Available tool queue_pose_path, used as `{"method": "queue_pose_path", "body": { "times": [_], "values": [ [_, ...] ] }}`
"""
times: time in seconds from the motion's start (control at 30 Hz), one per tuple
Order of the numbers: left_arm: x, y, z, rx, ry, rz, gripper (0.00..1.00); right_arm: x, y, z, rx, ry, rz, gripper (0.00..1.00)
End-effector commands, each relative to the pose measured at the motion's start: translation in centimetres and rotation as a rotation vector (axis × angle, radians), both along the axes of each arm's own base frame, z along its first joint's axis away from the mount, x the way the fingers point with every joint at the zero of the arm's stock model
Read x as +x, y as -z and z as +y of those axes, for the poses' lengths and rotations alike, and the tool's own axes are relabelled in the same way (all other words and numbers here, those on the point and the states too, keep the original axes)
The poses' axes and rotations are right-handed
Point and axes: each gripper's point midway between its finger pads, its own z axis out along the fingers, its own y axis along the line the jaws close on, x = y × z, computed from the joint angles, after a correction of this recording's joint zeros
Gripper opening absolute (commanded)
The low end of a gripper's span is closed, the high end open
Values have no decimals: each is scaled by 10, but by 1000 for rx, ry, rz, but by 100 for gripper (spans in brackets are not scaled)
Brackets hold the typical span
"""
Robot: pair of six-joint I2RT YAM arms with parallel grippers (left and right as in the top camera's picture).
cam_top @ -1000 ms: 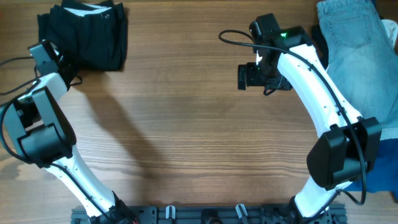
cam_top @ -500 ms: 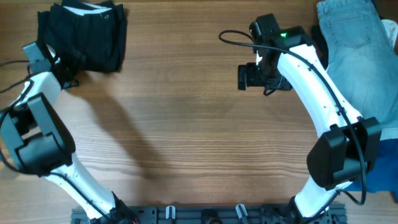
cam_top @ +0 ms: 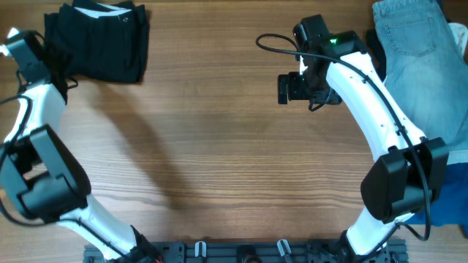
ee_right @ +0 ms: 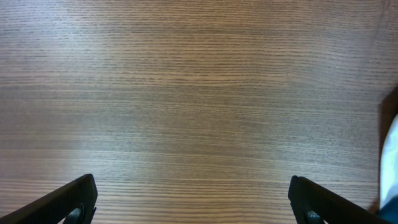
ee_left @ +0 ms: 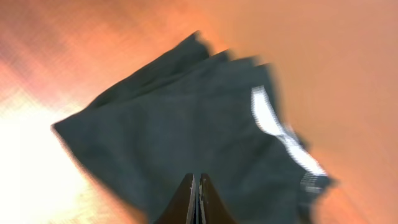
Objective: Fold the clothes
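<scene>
The left gripper has its jaws pressed together, with the folded black garment just ahead of them and its white label ahead-right. The right gripper gapes wide over the bare wooden table; the light-blue denim lies to its right.

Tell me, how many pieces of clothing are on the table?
At least 4 that I can tell: a folded black garment at the far left corner, light-blue denim at the far right, royal blue cloth at the right edge, black and white cloth under the denim. More may hide beyond the frame.

Overhead top-down, 2 wrist cams close — black cloth shared w/ L.
</scene>
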Motion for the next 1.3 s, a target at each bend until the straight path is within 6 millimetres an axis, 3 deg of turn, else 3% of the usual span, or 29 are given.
{"method": "queue_pose_path", "body": {
  "times": [0.0, 0.1, 0.2, 0.27, 0.33, 0.37, 0.4, 0.43, 0.47, 0.5, 0.53, 0.57, 0.6, 0.67, 0.73, 0.8, 0.87, 1.03, 1.13, 1.17, 1.27],
  "values": [
    [4, 52, 18, 78, -36, 72, 4, 1, -9, 3, 25, -16, -19, 100],
    [8, 91, 19, 67, -34, 96, 4, -1, -9, 3, 23, -12, -12, 100],
    [-2, 128, 14, 30, -27, 177, 4, 0, -9, 3, 25, 5, -13, 100],
    [-8, 131, 11, 15, -25, 213, 4, -1, -9, 2, 24, 5, -11, 100],
    [-8, 109, 11, 22, -25, 196, 4, 0, -9, 3, 26, 5, -15, 100],
    [-4, 79, 13, 43, -27, 147, 9, 0, -9, 3, 26, 5, -15, 100],
    [-2, 56, 12, 59, -27, 110, 22, 0, -9, 3, 26, 8, -14, 100],
    [-4, 17, 9, 79, -26, 65, 30, 1, -9, 3, 29, 37, -19, 100],
    [-9, -6, 7, 85, -27, 49, 40, 4, -10, 3, 32, 49, -29, 100],
    [-14, -21, 5, 87, -27, 44, 60, 7, -11, 4, 40, 57, -46, 100],
    [-26, -44, -1, 87, -25, 41, 91, 12, -16, 6, 49, 57, -75, 100],
    [-37, -63, -9, 78, -13, 42, 100, 15, -23, 7, 58, 56, -101, 100],
    [-47, -76, -18, 61, 8, 44, 100, 17, -31, 7, 68, 55, -128, 100],
    [-75, -109, -51, -6, 99, 39, 100, 9, -66, 5, 95, 51, -213, 100],
    [-108, -130, -92, -108, 213, 52, 100, -16, -113, -3, 124, 51, -304, 100],
    [-132, -137, -112, -165, 250, 80, 100, -52, -150, -12, 143, 46, -361, 100],
    [-147, -128, -120, -203, 248, 139, 100, -91, -170, -26, 125, 43, -392, 100],
    [-156, -119, -123, -232, 244, 189, 100, -153, -208, -47, 170, 46, -532, 100],
    [-156, -119, -123, -232, 245, 189, 100, -154, -228, -56, 162, 69, -650, 100],
    [-156, -119, -123, -232, 244, 189, 100, -152, -231, -49, 209, 72, -657, 100],
    [-156, -119, -123, -232, 244, 189, 100, -148, -227, -44, 241, 118, -625, 100]
  ]
}}
